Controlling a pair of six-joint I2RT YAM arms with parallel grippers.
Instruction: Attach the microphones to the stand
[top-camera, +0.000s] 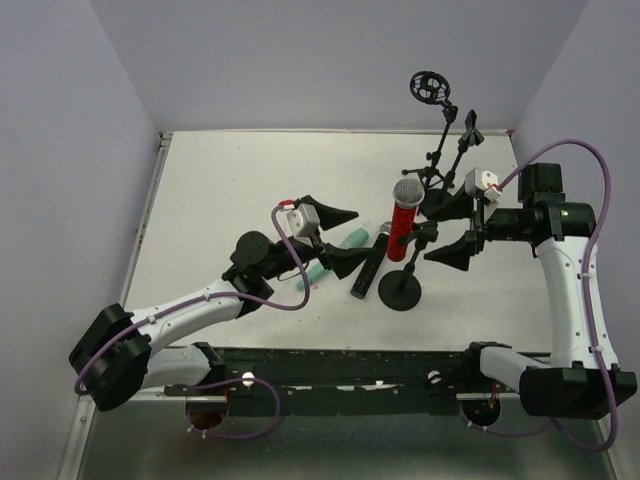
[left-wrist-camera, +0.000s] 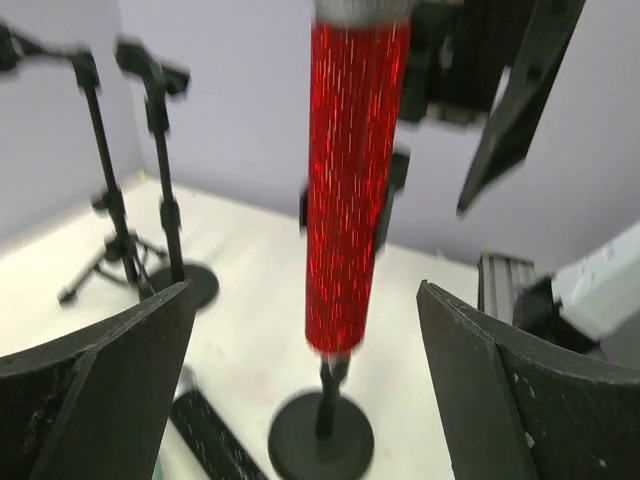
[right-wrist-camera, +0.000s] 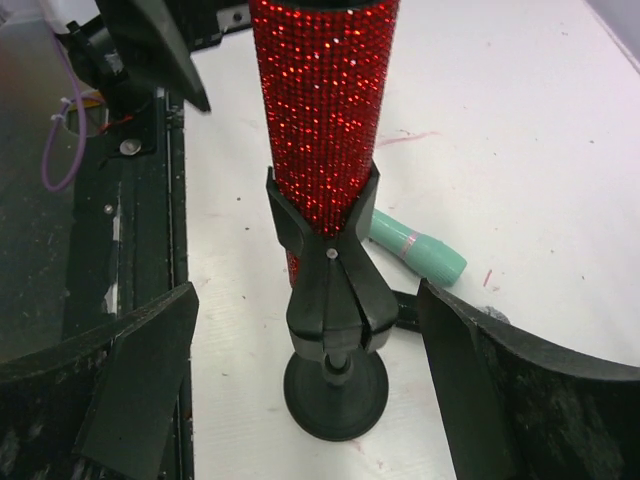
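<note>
The red microphone (top-camera: 403, 218) with a silver mesh head stands upright in the clip of a round-base stand (top-camera: 401, 291). It also shows in the left wrist view (left-wrist-camera: 350, 180) and the right wrist view (right-wrist-camera: 325, 110), seated in the black clip (right-wrist-camera: 330, 285). The black microphone (top-camera: 369, 266) lies on the table beside the stand's base. The mint-green microphone (top-camera: 351, 240) lies partly under my left gripper and shows in the right wrist view (right-wrist-camera: 417, 246). My left gripper (top-camera: 350, 238) is open and empty, left of the red microphone. My right gripper (top-camera: 440, 228) is open and empty, right of it.
A tripod stand with a ring mount (top-camera: 432, 88) and a second round-base stand with an empty clip (top-camera: 470, 126) stand at the back right, behind my right gripper. The white table (top-camera: 230, 190) is walled in; a black rail (top-camera: 330, 365) runs along its near edge.
</note>
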